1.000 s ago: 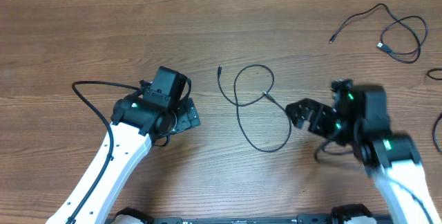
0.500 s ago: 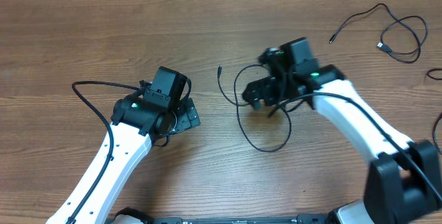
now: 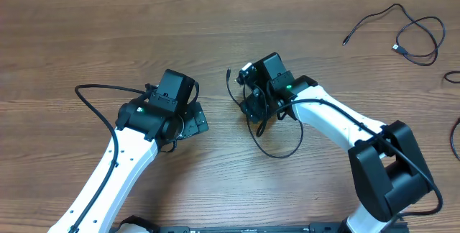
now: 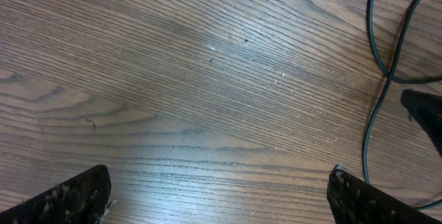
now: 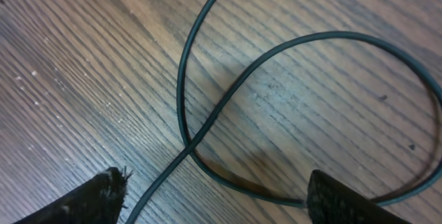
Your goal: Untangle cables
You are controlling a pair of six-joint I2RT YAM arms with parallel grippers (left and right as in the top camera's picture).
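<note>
With the right gripper (image 5: pixel 217 195) set part-open astride the crossing of the cable (image 5: pixel 181 89), both strands may be pinched together and the loop dragged tighter.

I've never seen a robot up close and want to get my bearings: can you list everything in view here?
Table: one, brown wood, under everything.
Looped cable: one, black, centre of the table, crossing itself.
Second cable: one, black, far right of the table, lying loose.
Cable bits: two, black, right edge, cut off by the frame.
Left arm: one, white with black joints, left of centre.
Right arm: one, white with black joints, reaching to the centre.
Arm wire: one, thick, black, looping off the left arm.
Left tool: one, black, open, over bare wood.
Right tool: one, black, open, over the looped cable's crossing.
</note>
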